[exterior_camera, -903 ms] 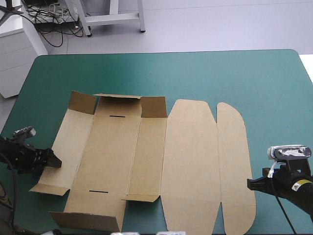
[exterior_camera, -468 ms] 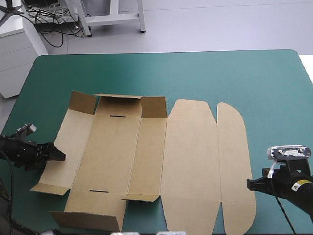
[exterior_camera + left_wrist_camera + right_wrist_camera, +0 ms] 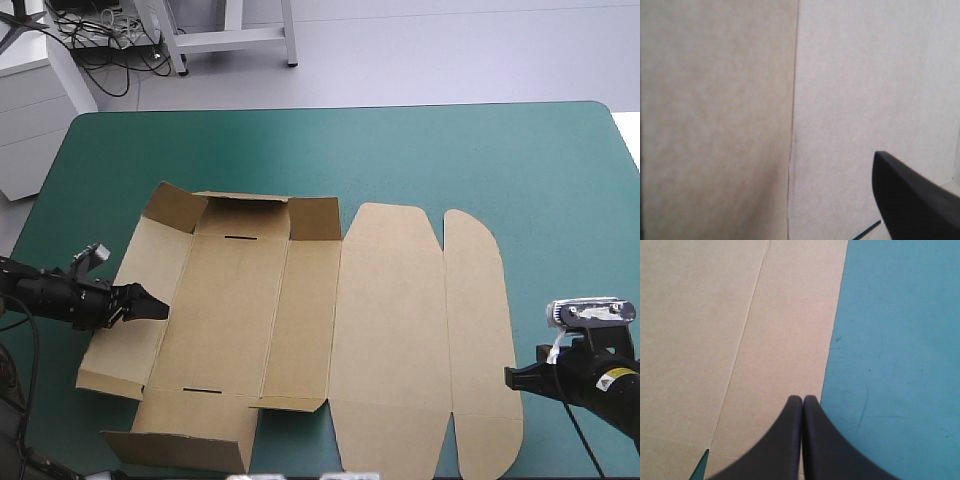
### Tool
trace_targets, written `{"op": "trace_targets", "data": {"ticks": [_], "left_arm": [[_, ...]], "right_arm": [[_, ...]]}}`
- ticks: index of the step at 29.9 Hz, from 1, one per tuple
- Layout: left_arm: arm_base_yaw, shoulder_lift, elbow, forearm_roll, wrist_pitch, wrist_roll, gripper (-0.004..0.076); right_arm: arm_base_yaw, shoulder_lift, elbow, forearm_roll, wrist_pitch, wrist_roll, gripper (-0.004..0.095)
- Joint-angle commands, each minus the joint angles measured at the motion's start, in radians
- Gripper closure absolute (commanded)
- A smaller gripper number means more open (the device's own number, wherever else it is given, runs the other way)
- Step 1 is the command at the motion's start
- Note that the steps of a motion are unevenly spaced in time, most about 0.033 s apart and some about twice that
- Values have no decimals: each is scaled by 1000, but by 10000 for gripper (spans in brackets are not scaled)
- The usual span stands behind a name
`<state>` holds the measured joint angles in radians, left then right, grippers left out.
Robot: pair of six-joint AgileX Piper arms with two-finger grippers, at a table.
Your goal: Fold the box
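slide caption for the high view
Left end effector on the brown box at its left panel; right end effector at its right edge.

From above and behind the robot, the high camera looks forward and down over most of the teal-green table [image 3: 480, 160] and the whole brown box [image 3: 385, 320]; the left wrist camera sits close against the box's left panels, the right over its right edge.

- Box [image 3: 390, 330]: you see brown board, matt and faintly fibrous, scored with pressed crease lines.
- Table cover [image 3: 450, 150]: teal-green, smooth and matt; note the fine scratches beside the right gripper [image 3: 803, 399].
- Its black fingers [image 3: 785, 445]: smooth, with a dull sheen.
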<state>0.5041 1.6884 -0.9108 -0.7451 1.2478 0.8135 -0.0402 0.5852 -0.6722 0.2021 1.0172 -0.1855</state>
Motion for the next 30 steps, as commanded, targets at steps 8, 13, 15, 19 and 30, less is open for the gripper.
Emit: {"op": "trace_targets", "data": {"ticks": [8,13,15,19,30], "left_arm": [[-39,36,41,143,41,5,256],[-39,36,41,143,39,5,479],[-39,36,41,143,30,9,591],[-39,36,41,143,26,11,731],[-39,36,41,122,14,11,731]], "right_arm": [[-2,8,-25,11,-38,-27,928],[-2,8,-25,11,-38,-33,928],[-2,8,-25,11,-38,-33,928],[-2,8,-25,11,-38,-33,928],[-2,8,-25,11,-35,-33,928]]}}
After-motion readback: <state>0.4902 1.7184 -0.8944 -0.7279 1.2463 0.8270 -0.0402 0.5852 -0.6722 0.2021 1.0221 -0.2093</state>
